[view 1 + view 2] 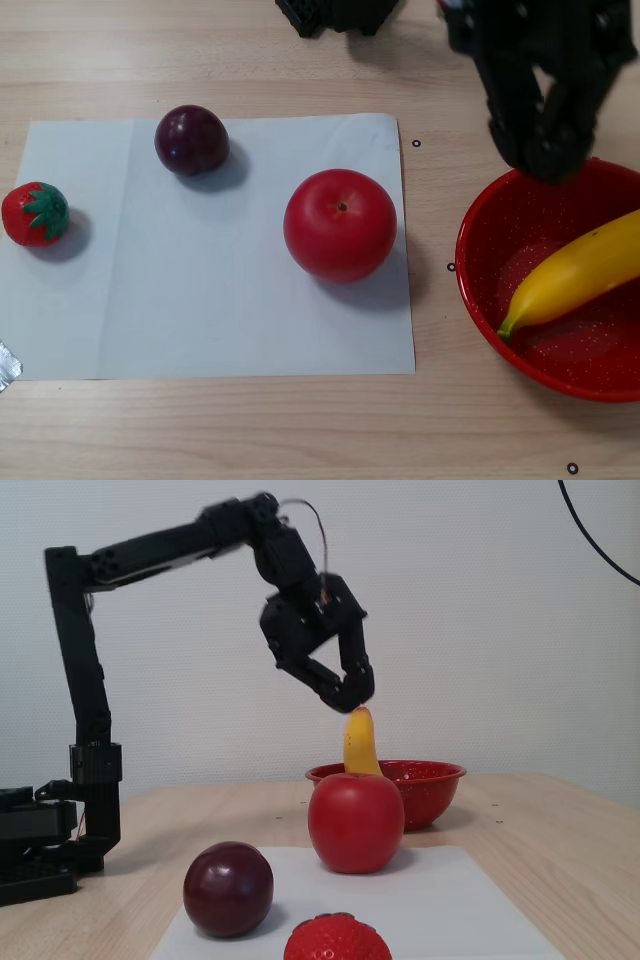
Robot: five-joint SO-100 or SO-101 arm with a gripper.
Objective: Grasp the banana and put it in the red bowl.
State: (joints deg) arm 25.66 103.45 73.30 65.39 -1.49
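Note:
The yellow banana (580, 270) lies inside the red bowl (482, 225) at the right of the table, its greenish stem down in the bowl and its far end leaning up on the rim. In the fixed view the banana's upper end (358, 742) sticks up above the bowl (432, 780). My black gripper (352, 696) hangs just above that end, apart from it, with its fingertips together and nothing between them. In the other view the gripper (550, 165) is over the bowl's far rim.
A white paper sheet (200, 300) carries a red apple (340, 224), a dark plum (191, 140) and a toy strawberry (35, 214) at its left edge. The apple stands close to the bowl's left. The arm's base (40, 840) is at the far side.

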